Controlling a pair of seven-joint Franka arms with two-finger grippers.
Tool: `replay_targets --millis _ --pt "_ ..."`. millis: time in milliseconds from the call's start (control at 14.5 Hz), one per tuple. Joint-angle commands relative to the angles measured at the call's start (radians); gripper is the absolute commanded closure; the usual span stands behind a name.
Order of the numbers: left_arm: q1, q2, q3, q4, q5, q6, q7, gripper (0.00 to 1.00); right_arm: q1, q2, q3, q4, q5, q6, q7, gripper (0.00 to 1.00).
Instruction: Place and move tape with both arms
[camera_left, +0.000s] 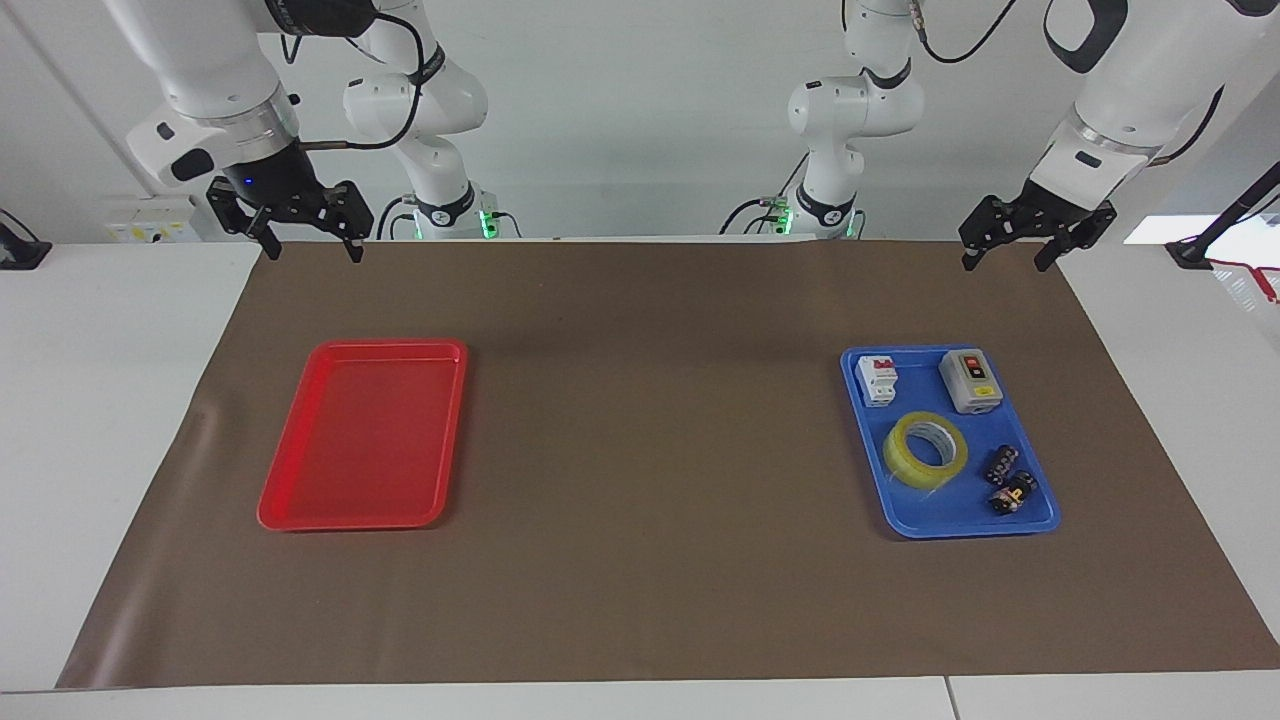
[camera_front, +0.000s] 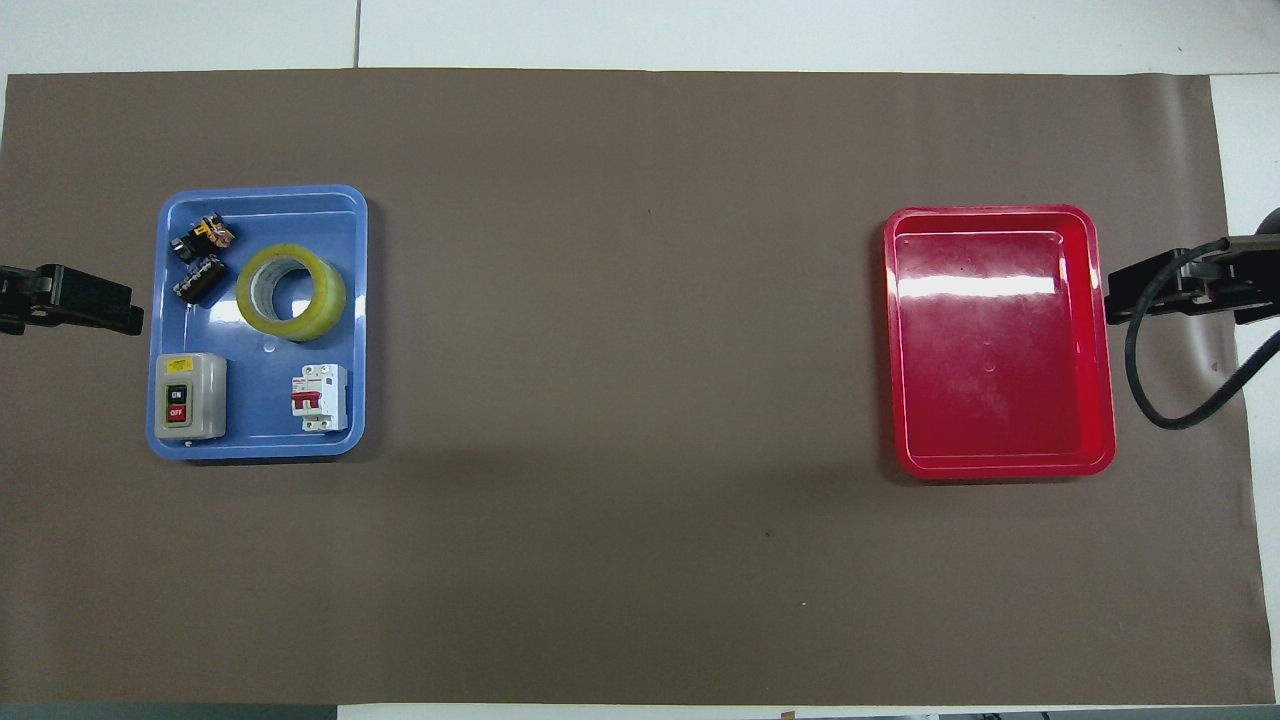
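The tape (camera_left: 925, 449), a translucent yellow roll with a white core, lies flat in the blue tray (camera_left: 905, 515) toward the left arm's end of the table; it also shows in the overhead view (camera_front: 291, 292). My left gripper (camera_left: 1004, 263) hangs open and empty in the air over the mat's left edge, close beside the blue tray; it also shows in the overhead view (camera_front: 100, 305). My right gripper (camera_left: 313, 255) hangs open and empty over the mat's edge near the red tray (camera_left: 300, 515); it also shows in the overhead view (camera_front: 1125, 290).
The blue tray (camera_front: 355, 300) also holds a grey ON/OFF switch box (camera_front: 189, 396), a white circuit breaker (camera_front: 319, 397) and two small dark parts (camera_front: 200, 260). The red tray (camera_front: 1100, 350) has nothing in it. A brown mat (camera_front: 640, 400) covers the table.
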Motion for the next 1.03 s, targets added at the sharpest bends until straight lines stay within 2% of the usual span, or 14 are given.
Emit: replay_targets --millis 0,207,482,826,964 --pt "0.01 -0.037 -0.002 -0.078 -0.015 0.092 0.015 0.0 -0.009 0.002 0.003 0.006 0.014 -0.006 -0.024 0.0" --pt "0.01 -0.016 -0.002 -0.104 -0.016 0.177 0.015 0.0 -0.01 0.004 0.003 0.006 0.012 -0.006 -0.024 0.0" --pt "0.03 0.02 -0.002 -0.21 -0.016 0.342 0.02 0.0 -0.01 0.004 0.003 0.006 0.012 -0.006 -0.024 0.0" --pt "0.036 0.13 -0.002 -0.276 -0.015 0.526 0.018 0.0 -0.01 0.002 0.003 0.006 0.012 -0.006 -0.024 0.0" --pt "0.045 0.161 -0.002 -0.333 -0.016 0.621 0.018 0.0 -0.01 0.002 0.003 0.006 0.012 -0.006 -0.024 0.0"
